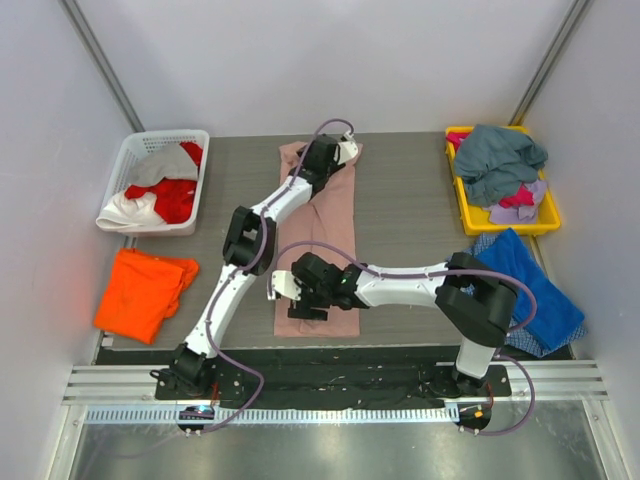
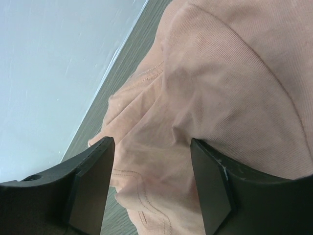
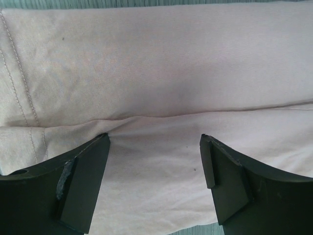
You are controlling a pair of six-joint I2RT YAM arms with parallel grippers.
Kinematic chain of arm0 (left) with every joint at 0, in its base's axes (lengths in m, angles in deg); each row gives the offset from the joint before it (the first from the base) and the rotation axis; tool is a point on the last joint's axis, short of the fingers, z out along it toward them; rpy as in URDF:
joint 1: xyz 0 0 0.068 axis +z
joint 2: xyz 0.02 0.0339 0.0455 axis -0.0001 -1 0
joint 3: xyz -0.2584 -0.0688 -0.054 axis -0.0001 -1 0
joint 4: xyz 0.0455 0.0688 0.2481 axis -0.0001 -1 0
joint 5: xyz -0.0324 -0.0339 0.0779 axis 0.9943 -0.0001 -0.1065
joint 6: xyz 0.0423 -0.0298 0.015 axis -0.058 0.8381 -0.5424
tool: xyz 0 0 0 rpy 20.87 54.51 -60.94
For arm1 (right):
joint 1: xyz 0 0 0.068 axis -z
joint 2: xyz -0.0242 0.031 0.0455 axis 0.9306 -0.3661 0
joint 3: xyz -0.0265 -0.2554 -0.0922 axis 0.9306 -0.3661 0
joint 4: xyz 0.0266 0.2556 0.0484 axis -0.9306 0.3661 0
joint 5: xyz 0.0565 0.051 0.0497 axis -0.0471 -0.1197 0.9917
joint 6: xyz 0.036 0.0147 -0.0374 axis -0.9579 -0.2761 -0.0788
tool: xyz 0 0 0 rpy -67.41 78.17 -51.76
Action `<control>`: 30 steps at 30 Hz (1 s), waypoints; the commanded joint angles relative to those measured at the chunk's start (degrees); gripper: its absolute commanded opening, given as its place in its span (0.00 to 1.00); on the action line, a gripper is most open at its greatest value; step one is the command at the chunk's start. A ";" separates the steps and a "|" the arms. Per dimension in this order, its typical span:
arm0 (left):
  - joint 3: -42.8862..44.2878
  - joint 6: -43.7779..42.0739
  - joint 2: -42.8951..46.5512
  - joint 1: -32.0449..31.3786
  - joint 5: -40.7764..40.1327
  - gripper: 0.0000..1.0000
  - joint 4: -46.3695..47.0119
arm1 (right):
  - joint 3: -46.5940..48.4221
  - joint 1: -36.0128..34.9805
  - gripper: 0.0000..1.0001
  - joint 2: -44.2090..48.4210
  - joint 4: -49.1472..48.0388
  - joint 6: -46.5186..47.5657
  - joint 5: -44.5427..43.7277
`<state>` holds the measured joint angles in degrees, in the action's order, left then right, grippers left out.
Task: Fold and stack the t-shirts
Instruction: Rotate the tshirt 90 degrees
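The right claw [image 3: 154, 144] is hovering over the near end of the dusty-pink t-shirt [image 1: 335, 215], its jaws spread wide and gripping nothing. That shirt is lying as a long narrow strip down the middle of the grey wood-grain bench [image 1: 410, 200], running from near to far.

Under this claw the cloth is showing a smooth matte knit, a soft overlapping fold edge and a stitched hem at the left. It is looking light, limp and thin, so it is likely going to sag and drape once lifted. A pinch through both layers at the hem corners is probably the safest hold.

An orange t-shirt [image 1: 145, 290] is sitting crumpled at the near left and a blue t-shirt [image 1: 545, 290] is lying at the near right.

Farther off, the left claw [image 2: 151, 144] is hanging released over the strip's far end, where the fabric is bunching into rounded wrinkles beside a curved seam.

At the far left a white lattice basket [image 1: 150, 137] is holding red and white cloth. At the far right a yellow bin [image 1: 548, 215] is carrying a rumpled grey-teal t-shirt [image 1: 500, 160].
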<state>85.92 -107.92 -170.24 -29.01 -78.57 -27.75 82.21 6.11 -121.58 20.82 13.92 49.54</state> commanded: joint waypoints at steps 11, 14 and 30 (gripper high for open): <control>-16.29 1.24 20.43 0.01 -0.61 0.88 7.77 | -2.73 -0.96 0.95 12.71 4.04 -1.98 -9.80; -18.93 1.14 26.30 0.10 -1.75 0.89 6.73 | -1.59 -0.96 1.00 15.87 6.06 -1.72 -11.91; -71.13 12.12 77.62 -4.29 18.18 0.80 -27.35 | -16.00 13.81 1.00 31.80 7.82 -6.45 -8.23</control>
<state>22.79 -101.37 -99.64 -30.65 -70.48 -40.69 67.87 19.23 -92.53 27.61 11.34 36.95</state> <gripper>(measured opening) 0.838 0.996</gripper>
